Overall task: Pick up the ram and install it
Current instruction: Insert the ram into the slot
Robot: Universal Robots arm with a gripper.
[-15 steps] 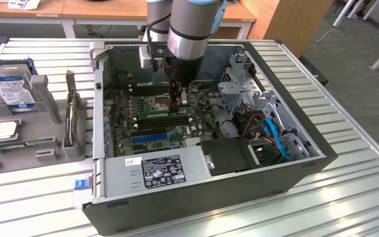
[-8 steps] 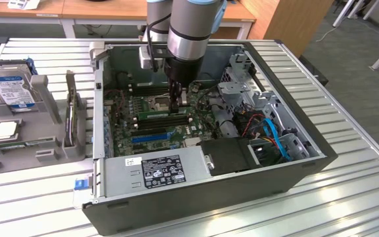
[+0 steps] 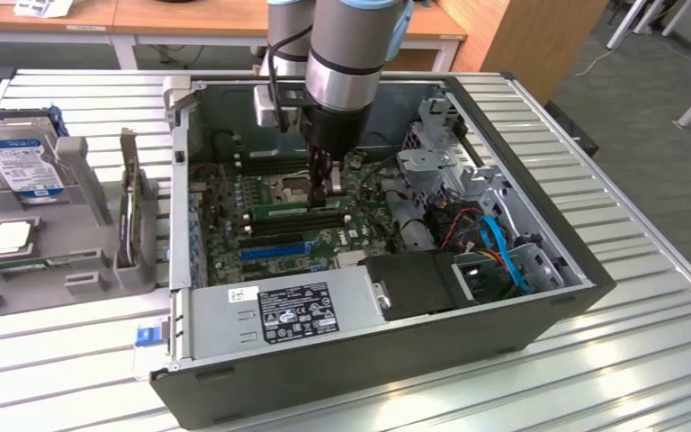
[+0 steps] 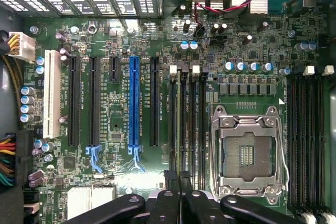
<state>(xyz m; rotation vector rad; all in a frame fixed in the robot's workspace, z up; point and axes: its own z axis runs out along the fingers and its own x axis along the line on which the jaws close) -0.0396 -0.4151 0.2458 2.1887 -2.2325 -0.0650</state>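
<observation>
The arm reaches down into an open PC case [image 3: 507, 121] that lies on its side on a slatted metal worktop [image 3: 646, 360]. The tool [image 3: 327, 184] hangs low over the motherboard [image 3: 231, 193], just beside the empty CPU socket [image 3: 291, 187]. In the wrist view the tool [image 4: 176, 179] sits over one end of a group of black memory slots [image 4: 195, 124], with the socket [image 4: 247, 153] beside them and a blue slot [image 4: 134, 103] on their other side. I cannot tell whether the tool is spread or pressed together.

The ram [image 3: 301, 211] shows as a thin green strip in that group of slots, just below the tool in the exterior view. It appears to stand in one of them. I cannot tell whether the tool touches it.

A grey power supply [image 3: 298, 310] fills the near corner of the case. On the exterior view's left, outside the case, a grey holder [image 3: 82, 171] carries a hard drive [image 3: 22, 166], a CPU [image 3: 7, 236] and a dark card [image 3: 133, 211] standing on edge.
</observation>
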